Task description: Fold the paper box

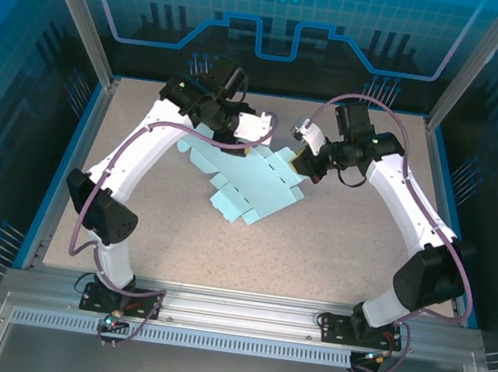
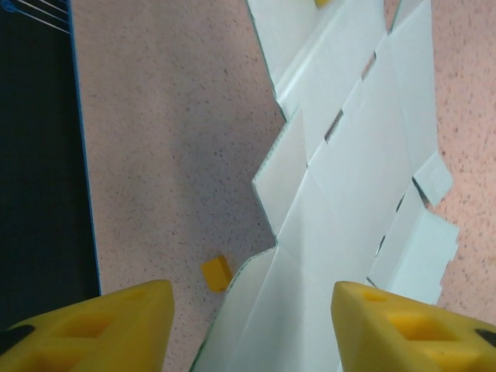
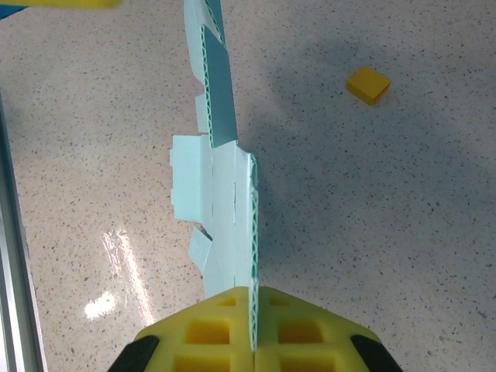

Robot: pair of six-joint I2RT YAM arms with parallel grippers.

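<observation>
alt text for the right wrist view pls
The yellow-fingered right pincer is shut on the near edge of the light blue paper box, a flat cut-out held on edge so that it runs away from the camera, flaps sticking out to the left. A small yellow block lies apart from it on the speckled table, upper right.

The 2 arms bow outward, wrists turned toward each other: left arm (image 1: 133,162), right arm (image 1: 412,203). The left gripper (image 2: 252,302) points down, its yellow fingers (image 2: 116,325) spread apart. The right gripper (image 3: 254,298) is pinched on the paper box (image 3: 229,194).
</observation>
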